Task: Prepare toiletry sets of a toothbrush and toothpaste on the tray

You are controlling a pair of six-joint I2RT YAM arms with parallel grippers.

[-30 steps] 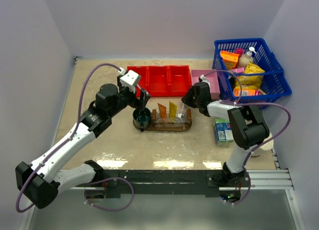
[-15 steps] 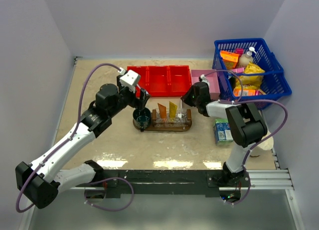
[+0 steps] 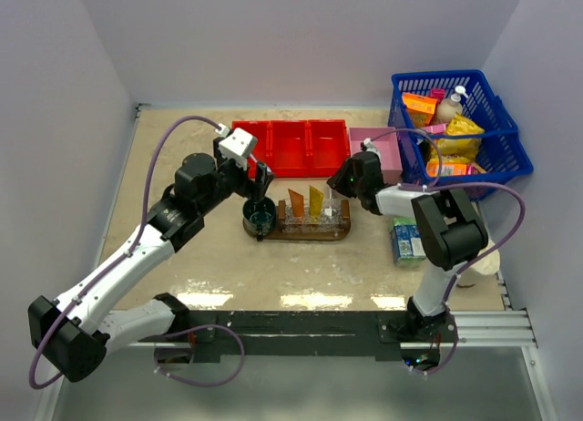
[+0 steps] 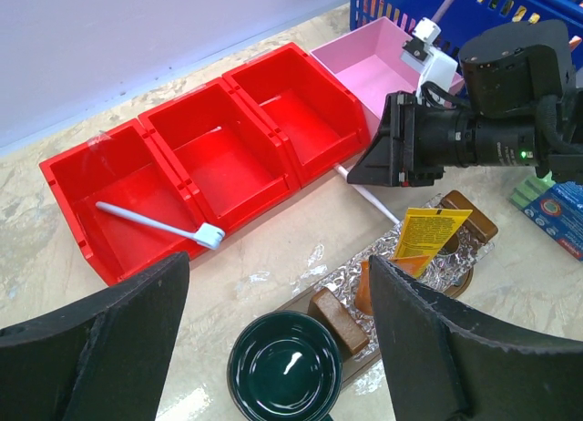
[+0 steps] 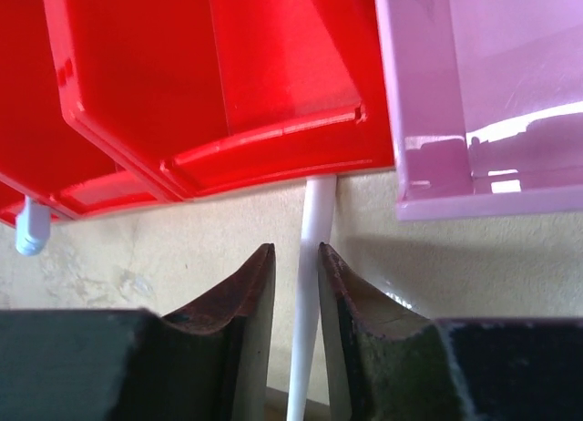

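the right pincer (image 5: 294, 252) straddles the toothbrush (image 5: 319, 211) leaning out of the clear holder beside the tray (image 3: 310, 236), jaws narrow, likely to lift it across; whether it grips, i cannot tell. the left pincer (image 4: 281, 275) hovers wide.

Plain pale purple walls (image 3: 301, 38) stand around a beige desk (image 3: 291, 257), maybe chipboard, shiny with light.

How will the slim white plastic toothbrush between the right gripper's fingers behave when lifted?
The slim white plastic toothbrush looks thin and smooth, so it may slip or pivot in the right gripper. It is probably light and fairly stiff. On the beige tabletop it could skid if nudged.
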